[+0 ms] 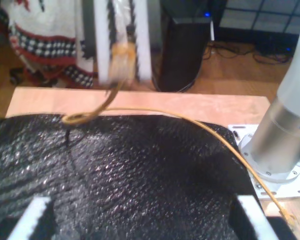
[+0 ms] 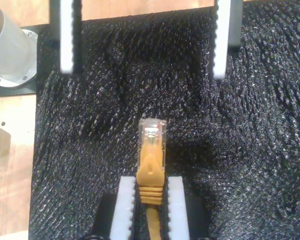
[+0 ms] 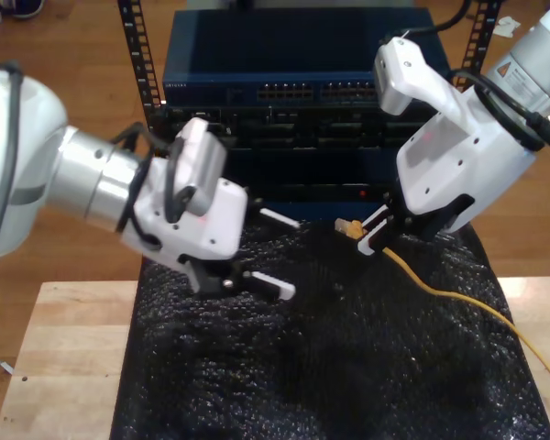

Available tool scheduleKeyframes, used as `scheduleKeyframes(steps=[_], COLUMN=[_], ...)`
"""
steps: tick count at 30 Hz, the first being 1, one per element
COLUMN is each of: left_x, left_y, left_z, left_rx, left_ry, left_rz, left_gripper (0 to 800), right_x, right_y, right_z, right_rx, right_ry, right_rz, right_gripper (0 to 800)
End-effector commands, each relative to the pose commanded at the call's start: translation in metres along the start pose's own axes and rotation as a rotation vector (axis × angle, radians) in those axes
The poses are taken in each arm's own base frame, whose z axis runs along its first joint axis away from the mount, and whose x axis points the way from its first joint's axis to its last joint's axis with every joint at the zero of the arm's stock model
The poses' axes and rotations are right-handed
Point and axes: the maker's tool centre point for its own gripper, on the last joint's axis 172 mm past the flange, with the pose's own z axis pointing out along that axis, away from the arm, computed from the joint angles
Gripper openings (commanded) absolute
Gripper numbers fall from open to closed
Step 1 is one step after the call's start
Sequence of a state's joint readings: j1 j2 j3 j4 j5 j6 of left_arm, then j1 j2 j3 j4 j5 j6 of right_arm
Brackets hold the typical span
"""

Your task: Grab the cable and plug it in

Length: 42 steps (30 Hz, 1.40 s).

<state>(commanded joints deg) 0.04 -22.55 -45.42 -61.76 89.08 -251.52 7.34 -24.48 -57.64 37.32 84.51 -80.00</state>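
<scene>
- My second end effector is clenched on the cable, its white pads pressing on the ribbed orange boot just behind the clear plug.
- In the exterior view that same end effector sits toward the right, above the black mat, with the plug end sticking out toward the middle of the scene.
- From there the cable trails down across the mat and off toward the exterior view's right edge.
- My first end effector is released, its two white fingers spread wide with nothing between them.
- In the exterior view it hangs over the mat on the left, apart from the plug and facing it.
- Along the first wrist view I can see the other arm's fingers holding the plug, and the cable looping over the mat.
- The mat covers a wooden table.
- Behind the mat stands a rack of dark network gear with rows of ports.
</scene>
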Motion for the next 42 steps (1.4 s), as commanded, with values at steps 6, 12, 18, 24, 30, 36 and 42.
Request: scheduleKeyframes(steps=[6, 12, 18, 24, 30, 36, 42], left_x=[0.016, 0.026, 0.032, 0.034, 0.038, 0.038, 0.044], left_y=[-0.001, -0.006, -0.009, -0.01, -0.011, -0.01, -0.011], left_z=[0.003, 0.002, -0.001, -0.002, -0.003, -0.004, -0.008], left_rx=[-0.001, 0.01, 0.011, 0.013, 0.016, 0.017, 0.022], left_ry=[0.038, 0.065, 0.066, 0.067, 0.081, 0.081, 0.079], left_rz=[0.016, 0.017, -0.031, -0.028, -0.029, -0.029, -0.018], left_gripper=[800, 794, 754, 697, 661, 564, 539], right_x=[0.007, 0.01, 0.012, 0.017, 0.019, 0.024, 0.026], right_y=[-0.005, -0.005, -0.006, -0.007, -0.003, -0.001, 0.005], right_z=[-0.008, -0.01, -0.009, -0.003, 0.003, 0.013, 0.019], right_rx=[-0.023, -0.03, -0.028, -0.022, -0.021, -0.011, -0.019], right_ry=[0.007, 0.009, 0.007, 0.005, 0.003, -0.001, -0.001], right_rz=[-0.021, -0.02, -0.008, -0.017, -0.021, -0.031, -0.034], right_gripper=[6, 6, 7, 7, 7, 7, 8])
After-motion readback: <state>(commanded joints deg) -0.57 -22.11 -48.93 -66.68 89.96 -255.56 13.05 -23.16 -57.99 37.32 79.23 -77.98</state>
